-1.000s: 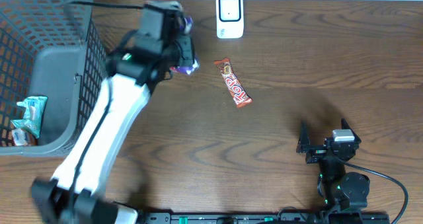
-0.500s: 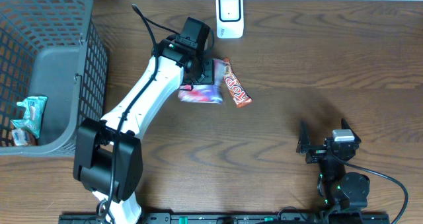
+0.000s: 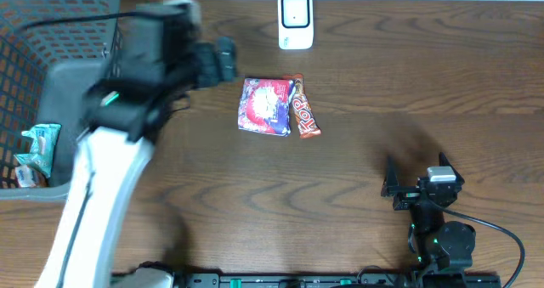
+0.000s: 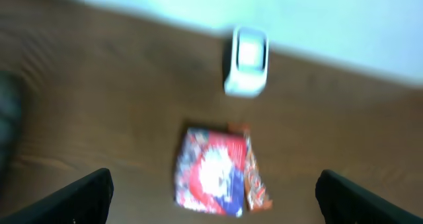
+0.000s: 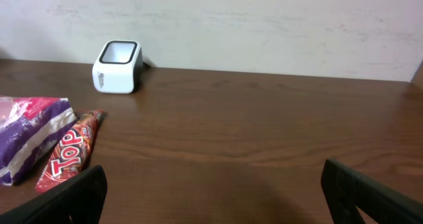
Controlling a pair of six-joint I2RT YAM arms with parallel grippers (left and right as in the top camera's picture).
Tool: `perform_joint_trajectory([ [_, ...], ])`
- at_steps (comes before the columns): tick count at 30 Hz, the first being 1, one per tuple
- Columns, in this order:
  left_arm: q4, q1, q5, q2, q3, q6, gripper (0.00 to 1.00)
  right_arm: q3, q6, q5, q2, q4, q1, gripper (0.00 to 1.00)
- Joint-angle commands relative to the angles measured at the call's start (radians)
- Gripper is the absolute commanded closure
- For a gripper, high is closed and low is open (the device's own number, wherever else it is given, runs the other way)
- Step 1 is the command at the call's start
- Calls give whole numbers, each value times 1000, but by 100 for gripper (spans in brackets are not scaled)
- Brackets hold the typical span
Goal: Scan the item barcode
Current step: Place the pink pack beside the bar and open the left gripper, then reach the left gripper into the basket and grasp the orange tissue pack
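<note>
A red, white and blue snack bag (image 3: 268,106) lies flat on the table, touching a red candy bar (image 3: 306,118) on its right. The white barcode scanner (image 3: 295,20) stands behind them at the table's far edge. My left gripper (image 3: 217,61) is blurred, up and to the left of the bag, open and holding nothing. Its wrist view looks down on the bag (image 4: 211,171), the candy bar (image 4: 254,178) and the scanner (image 4: 248,59) between its wide-apart fingers (image 4: 86,194). My right gripper (image 3: 416,179) sits open near the front right, holding nothing.
A grey plastic basket (image 3: 102,110) stands at the left edge with a teal packet (image 3: 38,148) inside. From the right wrist view, the scanner (image 5: 119,67), bag (image 5: 30,138) and candy bar (image 5: 69,151) sit far left.
My left gripper set the snack bag down beside the candy bar, opened and let go. It has swung back left toward the basket. The right arm has not moved.
</note>
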State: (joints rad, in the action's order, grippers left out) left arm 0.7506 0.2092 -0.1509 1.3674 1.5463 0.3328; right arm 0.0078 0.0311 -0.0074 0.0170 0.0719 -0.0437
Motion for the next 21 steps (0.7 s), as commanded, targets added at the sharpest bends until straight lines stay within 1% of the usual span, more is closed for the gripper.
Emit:
perform_joint_trajectory([
  [1, -21, -95, 74, -138, 12, -7, 2, -2, 4, 1, -5, 3, -5, 1],
  [2, -34, -123, 97, -166, 12, -7, 2, -2, 4, 1, -5, 3, -5, 1],
  [3, -64, -182, 131, -215, 12, -7, 2, -2, 4, 1, -5, 3, -5, 1],
  [6, -111, -292, 145, -270, 12, -7, 2, -2, 4, 1, -5, 3, -5, 1],
  [12, -127, -521, 158, -276, 12, -5, 2, -2, 4, 1, -5, 3, -5, 1],
  [16, -118, -574, 246, -227, 12, 60, 2, -2, 4, 1, -5, 3, -5, 1],
  [21, -69, -576, 410, -150, 12, 65, 2, -2, 4, 1, -5, 3, -5, 1],
])
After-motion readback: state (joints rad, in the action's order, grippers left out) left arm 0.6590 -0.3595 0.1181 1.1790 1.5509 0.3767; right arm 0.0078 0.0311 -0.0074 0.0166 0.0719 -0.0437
